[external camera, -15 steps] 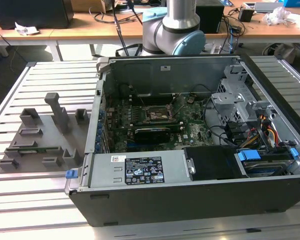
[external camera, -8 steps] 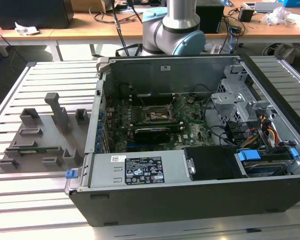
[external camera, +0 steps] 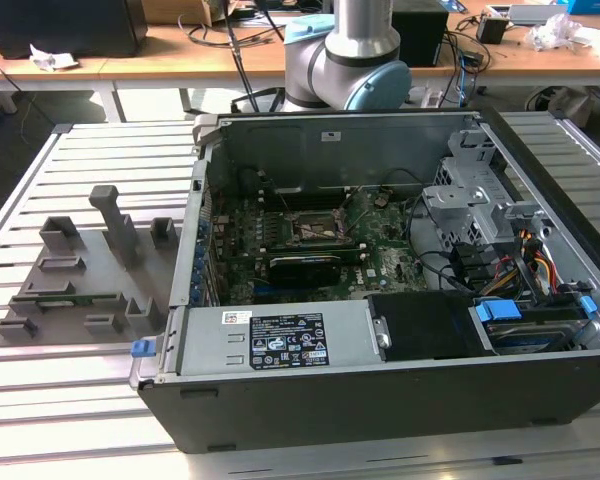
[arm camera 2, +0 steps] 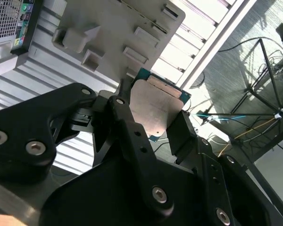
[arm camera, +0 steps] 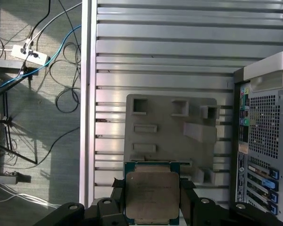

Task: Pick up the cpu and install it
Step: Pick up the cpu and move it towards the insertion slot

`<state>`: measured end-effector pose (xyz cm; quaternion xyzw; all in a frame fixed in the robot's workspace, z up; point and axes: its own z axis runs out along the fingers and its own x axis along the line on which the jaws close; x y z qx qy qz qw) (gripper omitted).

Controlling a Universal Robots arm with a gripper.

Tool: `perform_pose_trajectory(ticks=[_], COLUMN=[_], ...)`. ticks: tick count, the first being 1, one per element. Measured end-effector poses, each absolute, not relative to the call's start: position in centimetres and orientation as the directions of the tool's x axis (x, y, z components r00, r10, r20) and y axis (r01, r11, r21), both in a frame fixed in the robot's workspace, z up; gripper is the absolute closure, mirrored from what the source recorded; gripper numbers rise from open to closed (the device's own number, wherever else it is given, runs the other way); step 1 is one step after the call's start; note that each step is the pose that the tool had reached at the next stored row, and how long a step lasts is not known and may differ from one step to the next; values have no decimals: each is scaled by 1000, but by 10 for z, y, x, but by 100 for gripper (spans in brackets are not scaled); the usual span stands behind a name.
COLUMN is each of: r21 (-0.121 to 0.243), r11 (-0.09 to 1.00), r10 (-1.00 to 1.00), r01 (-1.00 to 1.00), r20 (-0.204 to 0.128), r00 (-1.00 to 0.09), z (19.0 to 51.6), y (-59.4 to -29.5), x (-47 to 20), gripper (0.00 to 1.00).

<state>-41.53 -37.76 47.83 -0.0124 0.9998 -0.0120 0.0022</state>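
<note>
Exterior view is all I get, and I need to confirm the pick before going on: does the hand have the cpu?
Observer: Yes. In both wrist views the hand grips the cpu by two opposite edges.
Operator: Which face of it can you see?
Observer: In the first wrist view its silvery metal top faces the camera, with a thin green rim around it.
Operator: What is it over?
Observer: It is held above the near edge of the grey parts tray on the slatted table. It is beside the rear panel of the computer case, not over the case.
</note>
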Motion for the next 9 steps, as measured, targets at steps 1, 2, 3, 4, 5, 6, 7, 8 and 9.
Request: perform_pose_trajectory(ticks=[1, 2, 3, 4, 5, 6, 7, 8, 9], r21=[-24, -24, -24, -24, -24, -24, -24, -24, -24], r11=[999, 999, 999, 999, 999, 999, 999, 999, 999], r10=[-25, -25, -25, -25, -25, -25, -25, -25, -25], r01=[-25, -25, -25, -25, -25, -25, -25, -25, -25], r20=[-4, -4, -4, -4, -4, -4, -4, -4, -4], r00=[-1000, -1000, -1000, -1000, -1000, -1000, -1000, -1000, -1000], z=[483, 486, 488, 490, 492, 493, 495, 497, 498], y=[-378, -378, -378, -378, -378, -378, -378, -378, -378], x=[-415, -415, -415, -415, -415, -415, -415, -415, -415], gripper=[45, 45, 45, 45, 45, 45, 45, 45, 45])
